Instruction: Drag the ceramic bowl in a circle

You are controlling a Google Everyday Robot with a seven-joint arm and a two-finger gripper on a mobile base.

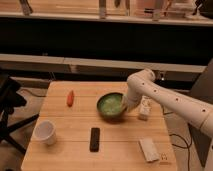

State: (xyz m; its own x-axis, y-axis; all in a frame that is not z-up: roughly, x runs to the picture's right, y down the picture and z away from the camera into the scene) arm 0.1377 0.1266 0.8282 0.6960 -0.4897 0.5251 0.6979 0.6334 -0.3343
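Observation:
The ceramic bowl (110, 106) is round, shallow and dark green with a paler green inside. It sits on the wooden table (75, 125) right of centre. My white arm comes in from the right and bends down to the bowl. The gripper (123, 105) is at the bowl's right rim, its tip reaching into the bowl.
A red-orange object (70, 97) lies left of the bowl. A white cup (45, 132) stands at the front left. A black remote (94, 139) lies in front of the bowl. Two white boxes lie on the right, one (145, 108) beside the bowl, one (149, 149) near the front. A black chair (7, 107) stands left.

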